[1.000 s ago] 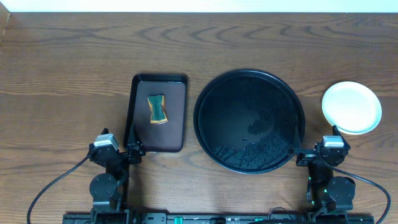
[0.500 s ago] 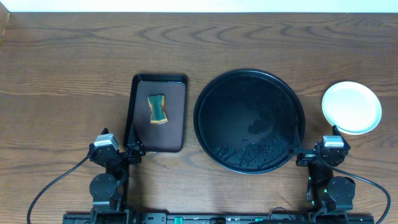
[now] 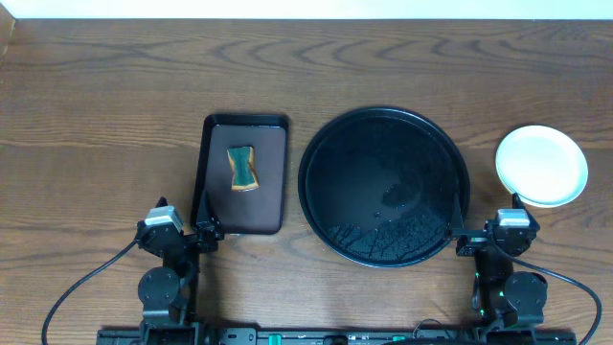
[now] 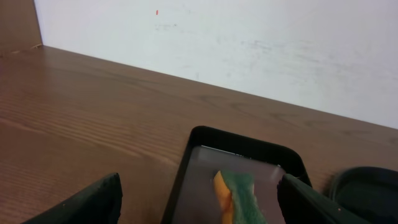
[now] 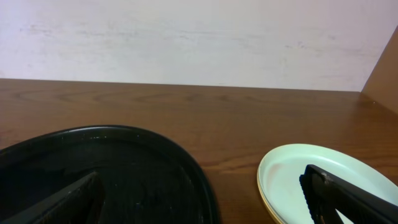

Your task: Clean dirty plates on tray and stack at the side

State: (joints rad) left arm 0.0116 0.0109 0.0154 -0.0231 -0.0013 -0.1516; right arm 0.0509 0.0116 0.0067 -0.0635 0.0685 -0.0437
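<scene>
The left gripper (image 4: 199, 200) is held with fingers wide apart before a small tray (image 3: 268, 206) bearing a sponge (image 3: 242, 168). The black tray (image 3: 383, 187) is set at centre. The plates (image 3: 541, 165) are stacked on the table (image 3: 96, 115) just right of it, near the right gripper (image 5: 206, 199), likewise spread.

A dark brown rectangular tray (image 3: 269, 205) lies on the wooden table (image 3: 96, 115), its long sides running from near edge to far. A sponge (image 3: 242, 168), green on top with an orange-yellow layer, rests inside its rim, slightly toward the far end. A pale wall (image 4: 249, 43) rises behind the table.
</scene>
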